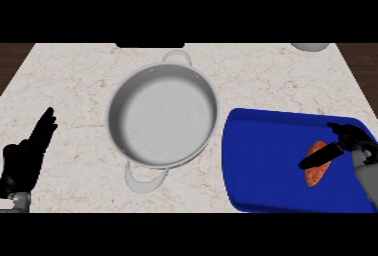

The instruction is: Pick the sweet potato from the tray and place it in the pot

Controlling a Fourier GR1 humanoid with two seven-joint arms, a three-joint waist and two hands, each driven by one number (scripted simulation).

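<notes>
An orange sweet potato (317, 172) lies on the blue tray (266, 160) at the right side of the counter. My right hand (347, 142) hovers over the tray's right part, its thumb lying across the potato's upper half and its fingers spread beyond it, not closed round it. The silver pot (162, 114) with two loop handles stands in the middle of the counter, left of the tray, with nothing inside. My left hand (26, 157) rests at the left edge, fingers straight and pointing up.
The marble counter (74, 75) ends in dark wood at the left and right. A pale round object (310, 47) shows partly at the far right edge, and a dark strip (148, 45) at the far edge.
</notes>
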